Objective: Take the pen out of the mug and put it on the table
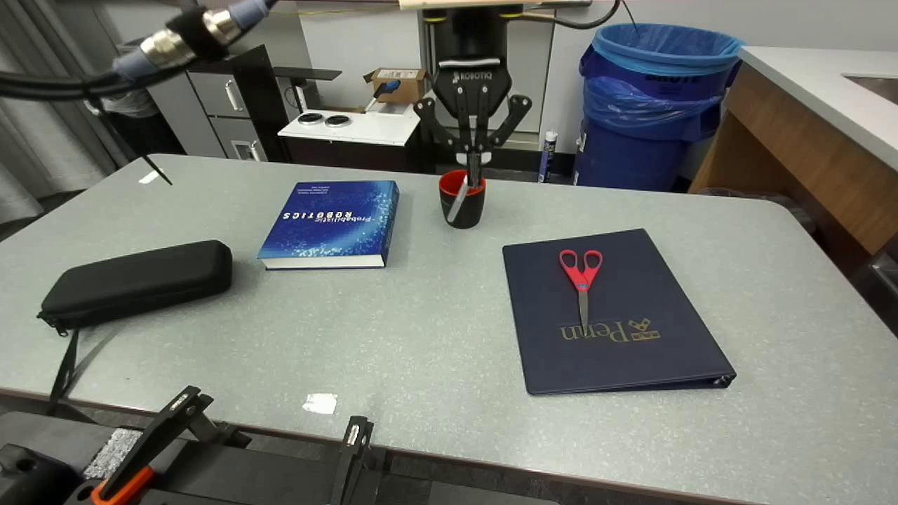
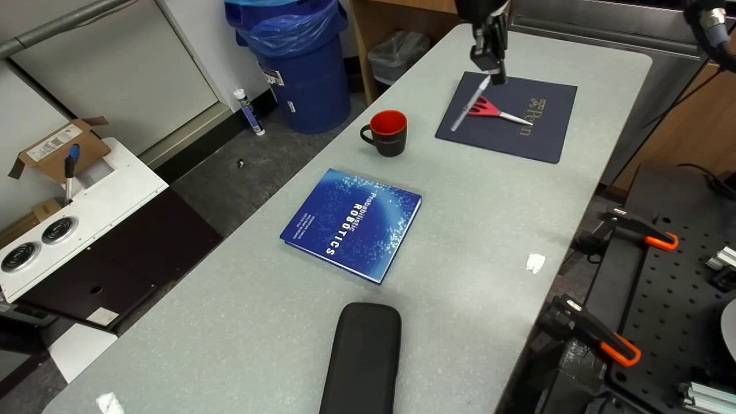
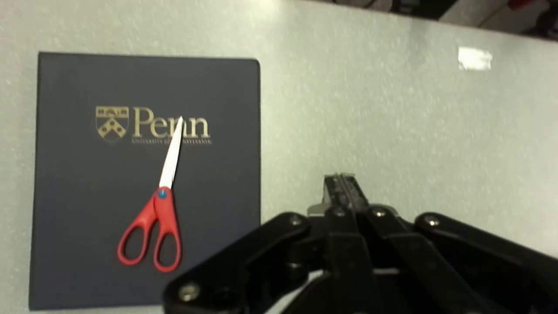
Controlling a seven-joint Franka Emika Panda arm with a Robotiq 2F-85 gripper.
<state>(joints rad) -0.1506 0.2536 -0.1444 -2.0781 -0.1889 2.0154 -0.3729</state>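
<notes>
My gripper is shut on the upper end of the pale grey-white pen, in an exterior view [image 1: 475, 175], where the pen [image 1: 457, 201] hangs tilted in front of the mug [image 1: 474, 210]. In an exterior view [image 2: 498, 73] the gripper and pen [image 2: 470, 104] are in the air, well apart from the red-and-black mug [image 2: 391, 141], and no pen shows inside it. The mug stands upright on the light grey table [image 1: 421, 337]. In the wrist view the closed fingertips [image 3: 346, 189] are above bare tabletop [image 3: 414, 131]; the pen is hidden there.
A navy folder [image 1: 610, 365] with red-handled scissors [image 1: 581, 273] on it lies beside the gripper; it also shows in the wrist view [image 3: 87, 196]. A blue book [image 1: 330, 217] and a black case [image 1: 140, 280] lie on the table. Clamps [image 1: 351, 449] line the near edge.
</notes>
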